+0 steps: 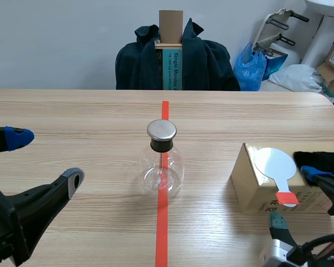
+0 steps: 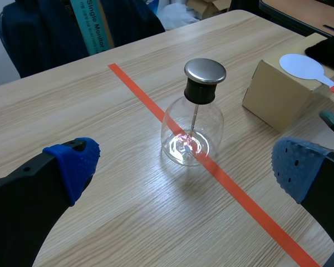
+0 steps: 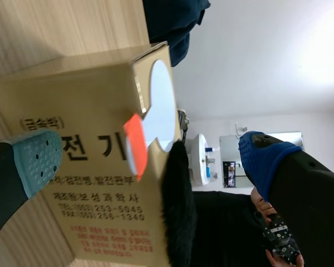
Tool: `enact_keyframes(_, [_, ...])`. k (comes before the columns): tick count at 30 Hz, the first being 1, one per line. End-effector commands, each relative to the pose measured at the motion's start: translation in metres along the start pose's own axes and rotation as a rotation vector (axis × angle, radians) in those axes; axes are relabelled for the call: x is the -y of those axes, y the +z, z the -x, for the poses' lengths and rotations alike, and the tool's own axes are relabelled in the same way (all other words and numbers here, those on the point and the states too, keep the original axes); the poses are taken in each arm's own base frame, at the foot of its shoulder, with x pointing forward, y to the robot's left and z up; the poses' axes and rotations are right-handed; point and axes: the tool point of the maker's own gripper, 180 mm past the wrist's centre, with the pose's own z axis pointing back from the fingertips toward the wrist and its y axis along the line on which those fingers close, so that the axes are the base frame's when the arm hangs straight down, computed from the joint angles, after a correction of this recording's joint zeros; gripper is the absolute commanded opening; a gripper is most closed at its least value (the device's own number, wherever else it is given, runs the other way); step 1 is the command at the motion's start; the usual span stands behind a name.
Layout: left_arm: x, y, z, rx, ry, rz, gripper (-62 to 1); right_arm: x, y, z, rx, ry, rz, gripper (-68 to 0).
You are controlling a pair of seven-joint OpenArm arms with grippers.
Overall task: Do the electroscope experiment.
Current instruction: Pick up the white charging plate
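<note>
The electroscope, a clear glass flask with a metal cap, stands mid-table on the red tape line. My left gripper hangs open to its left; in the left wrist view the flask is just ahead of the gripper. A cardboard box at the right carries a white paddle with an orange-red handle, and a black fur cloth. My right gripper is open, turned sideways. The handle lies between its fingers, untouched; the fur is beside it.
Beyond the table's far edge is a chair draped with a dark jacket, with a tall carton leaning on it. A blue bag and boxes sit at the back right. The table's right edge runs close to the cardboard box.
</note>
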Motion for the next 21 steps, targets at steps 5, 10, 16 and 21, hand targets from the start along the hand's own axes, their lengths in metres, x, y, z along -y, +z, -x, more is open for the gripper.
enact_keyframes(5, [0.0050,-0.0012,-0.0099,0.039,0.007,0.012,1.4,0.0206,-0.0059,-0.0058,0.030,0.029,0.083,0.4])
enact_keyframes(10, [0.0050,-0.0012,-0.0099,0.039,0.007,0.012,1.4,0.0207,-0.0058,-0.0047,0.027,0.031,0.082,0.4])
enact_keyframes(16, [0.0050,-0.0012,-0.0099,0.039,0.007,0.012,1.4,0.0209,-0.0059,-0.0006,0.004,0.029,0.083,0.4])
enact_keyframes(21, [0.0050,-0.0012,-0.0100,0.039,0.008,0.012,1.4,0.0207,-0.0059,0.0007,-0.004,0.032,0.081,0.4])
